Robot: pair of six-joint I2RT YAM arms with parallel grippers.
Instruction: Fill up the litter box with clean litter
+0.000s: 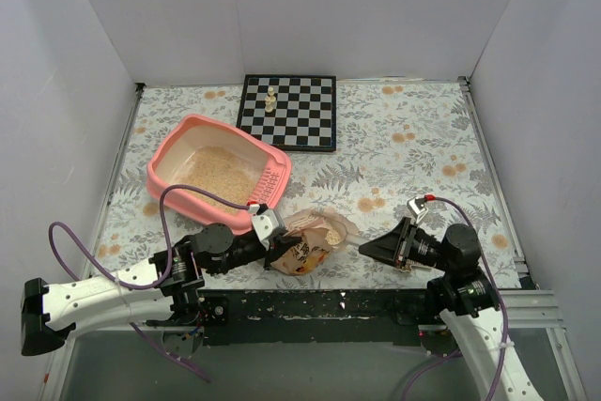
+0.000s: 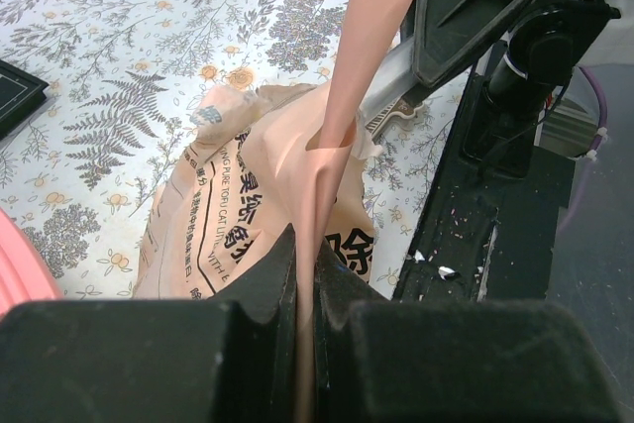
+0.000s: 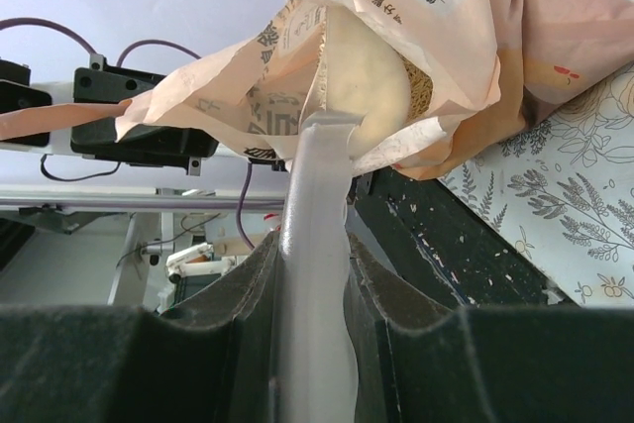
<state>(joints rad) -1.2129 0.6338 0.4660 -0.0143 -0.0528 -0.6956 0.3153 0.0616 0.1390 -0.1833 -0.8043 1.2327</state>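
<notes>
- Top external view: the pink litter box (image 1: 172, 141) sits on the left half of the flowered bench (image 1: 404, 166), its long axis running diagonally.
- Tan litter (image 1: 221, 168) covers the floor of the box, and the slotted grate (image 1: 270, 180) is at the end nearest the arms.
- A peach paper bag (image 1: 310, 246) with dark print lies crumpled on the bench just in front of the box's near corner, between the two arms.
- The left tool (image 1: 268, 224) reaches in from the left to the bag's upper edge. In the left wrist view its jaws are pressed together on a thin flap of the bag (image 2: 337, 96), which rises taut from between them.
- The right tool (image 1: 368, 248) points left toward the bag from the right side.
- In the right wrist view the right tool (image 3: 315, 263) is clamped on the clear handle of a scoop (image 3: 317, 160), whose far end goes into the open mouth of the bag (image 3: 426, 7).
- A black-and-white chessboard (image 1: 286, 115) lies at the back of the bench, well apart from the bag, with a pale chess piece (image 1: 270, 99) standing on it.
</notes>
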